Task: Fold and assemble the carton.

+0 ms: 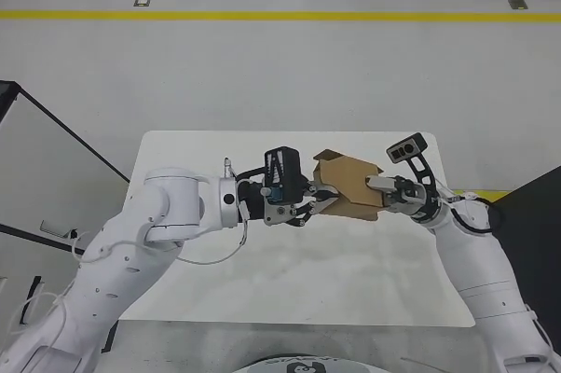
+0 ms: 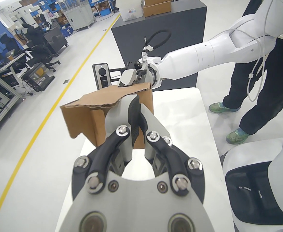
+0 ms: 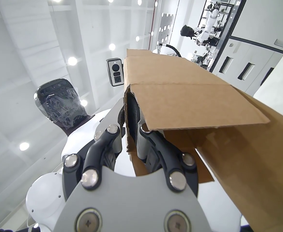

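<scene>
**Carton** (image 1: 348, 182): brown cardboard, partly formed, its flaps loose and unfolded. It is held between the two grippers over the far half of the worktop (image 1: 308, 280), nearer the right edge than the left. Its underside does not touch the surface. One flap juts out toward the far edge.

**Left gripper** (image 2: 134, 113): clenched on the carton. The fingers are pinched together with a cardboard panel caught between them, on the end of the carton that faces the left edge of the worktop.

**Right gripper** (image 3: 131, 124): clamped on the carton's opposite end. The raw edge of a wall is nipped between the two fingers, and a flap spreads out just beside them.

**Worktop**: white, with rounded corners.
</scene>
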`<act>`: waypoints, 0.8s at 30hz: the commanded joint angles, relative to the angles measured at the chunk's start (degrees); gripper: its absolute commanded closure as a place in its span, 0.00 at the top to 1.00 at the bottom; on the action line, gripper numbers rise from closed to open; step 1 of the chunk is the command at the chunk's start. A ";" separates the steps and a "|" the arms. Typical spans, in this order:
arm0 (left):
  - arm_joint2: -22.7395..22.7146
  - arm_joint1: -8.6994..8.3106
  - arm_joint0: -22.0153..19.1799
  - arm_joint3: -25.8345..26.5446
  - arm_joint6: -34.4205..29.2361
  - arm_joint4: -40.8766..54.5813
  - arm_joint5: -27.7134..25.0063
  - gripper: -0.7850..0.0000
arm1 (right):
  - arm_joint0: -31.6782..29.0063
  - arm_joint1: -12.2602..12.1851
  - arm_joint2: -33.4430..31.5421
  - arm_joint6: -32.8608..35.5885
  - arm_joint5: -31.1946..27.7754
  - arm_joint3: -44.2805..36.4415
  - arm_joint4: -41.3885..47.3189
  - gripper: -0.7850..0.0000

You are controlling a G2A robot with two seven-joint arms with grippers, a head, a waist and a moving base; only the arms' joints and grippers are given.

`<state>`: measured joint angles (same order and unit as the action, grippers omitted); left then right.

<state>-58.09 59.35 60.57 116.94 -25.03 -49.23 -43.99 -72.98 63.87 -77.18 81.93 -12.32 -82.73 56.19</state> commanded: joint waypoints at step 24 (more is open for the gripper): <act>0.73 0.15 0.21 0.18 0.40 -0.19 -0.38 0.00 | -1.12 0.14 -0.38 -0.26 -0.18 -0.81 -0.25 0.00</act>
<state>-57.31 59.48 60.91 117.21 -24.68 -49.39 -44.43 -74.11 64.01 -77.49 81.69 -12.48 -83.60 55.91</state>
